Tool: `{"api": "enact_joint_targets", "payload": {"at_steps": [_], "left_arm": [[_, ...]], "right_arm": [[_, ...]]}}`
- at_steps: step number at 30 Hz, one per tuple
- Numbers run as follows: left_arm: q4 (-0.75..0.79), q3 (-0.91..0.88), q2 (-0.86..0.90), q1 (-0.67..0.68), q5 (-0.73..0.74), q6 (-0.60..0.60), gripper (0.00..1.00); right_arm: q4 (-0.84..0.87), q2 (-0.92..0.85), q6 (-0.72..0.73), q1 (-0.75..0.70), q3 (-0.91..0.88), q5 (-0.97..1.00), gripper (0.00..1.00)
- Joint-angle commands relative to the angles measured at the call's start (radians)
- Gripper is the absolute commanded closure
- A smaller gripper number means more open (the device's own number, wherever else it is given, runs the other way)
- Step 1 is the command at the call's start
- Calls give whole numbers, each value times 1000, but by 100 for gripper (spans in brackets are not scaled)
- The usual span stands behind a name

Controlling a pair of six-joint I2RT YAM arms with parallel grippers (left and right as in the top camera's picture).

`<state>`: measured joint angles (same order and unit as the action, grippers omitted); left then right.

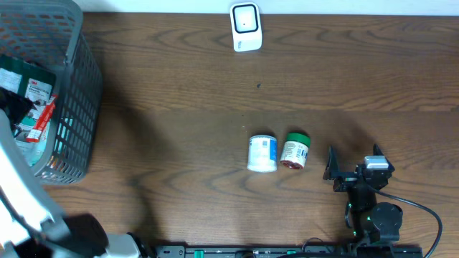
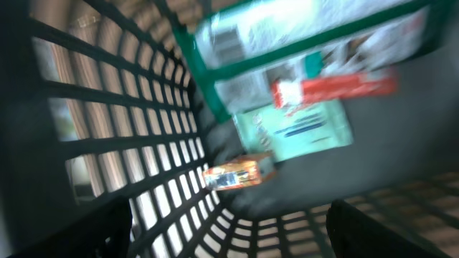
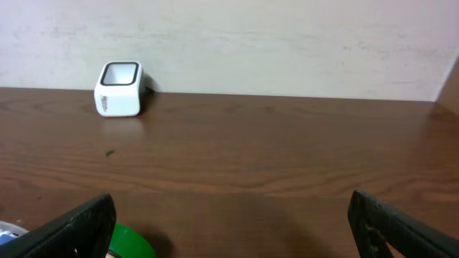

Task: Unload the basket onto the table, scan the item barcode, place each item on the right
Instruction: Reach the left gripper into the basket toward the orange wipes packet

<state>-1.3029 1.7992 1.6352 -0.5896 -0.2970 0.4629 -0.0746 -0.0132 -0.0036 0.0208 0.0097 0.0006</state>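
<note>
You have the gray mesh basket (image 1: 79, 107) at about 10 o'clock on the tabletop (image 1: 179, 93). The items to scan lie inside it as a pile of packets (image 1: 29, 89). Your left arm (image 1: 21, 193) comes up from 7 o'clock and reaches into the basket.

The left wrist view is blurred. It looks along the basket's wall (image 2: 107, 143) onto four packets:
- a green-edged packet (image 2: 287, 36) at 12 o'clock
- a red-striped packet (image 2: 333, 87) just below it
- a pale green packet (image 2: 301, 129) under that
- a small orange packet (image 2: 238, 174) near the middle of the frame

The left jaws stand wide, with dark fingertips (image 2: 107, 226) at 7 and 5 o'clock of that frame and nothing between them.

The white scanner (image 1: 246, 27) stands at 12 o'clock by the tabletop's far edge. In the right wrist view you see it (image 3: 120, 89) upright at 10 o'clock, close to the wall.

Just toward 5 o'clock from the tabletop's middle, two jars lie on their sides. The white-and-blue jar (image 1: 262, 153) has the green-lidded jar (image 1: 295, 150) just beside it at its 3 o'clock. You cannot tell whether they touch.

Your right arm (image 1: 369, 211) sits at 5 o'clock. The right jaws are spread wide and empty, with the fingertips (image 3: 72, 229) low in the wrist frame. An edge of the green-lidded jar (image 3: 133, 244) shows at 7 o'clock there.
</note>
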Motion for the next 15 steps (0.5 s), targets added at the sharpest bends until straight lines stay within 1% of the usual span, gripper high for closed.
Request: {"api": "enact_joint_targets", "payload": {"at_steps": [1,4,6,8,9,12,15], "left_arm": [[-30,-18,128,-27,29,-45,16],[-46,-20,204,-27,75,-127,16],[-57,-23,243,-27,108,-203,18],[-64,-27,273,-27,106,-250,18],[-68,-28,301,-27,106,-301,19],[-79,-28,330,-27,106,-364,22],[-80,-28,346,-27,106,-393,23]], "right_arm": [[0,0,3,-6,-4,10,1],[0,0,3,-6,-4,10,1],[0,0,3,-6,-4,10,1],[0,0,3,-6,-4,10,1],[0,0,3,-6,-4,10,1],[0,0,3,-6,-4,10,1],[0,0,3,-6,-4,10,1]]}}
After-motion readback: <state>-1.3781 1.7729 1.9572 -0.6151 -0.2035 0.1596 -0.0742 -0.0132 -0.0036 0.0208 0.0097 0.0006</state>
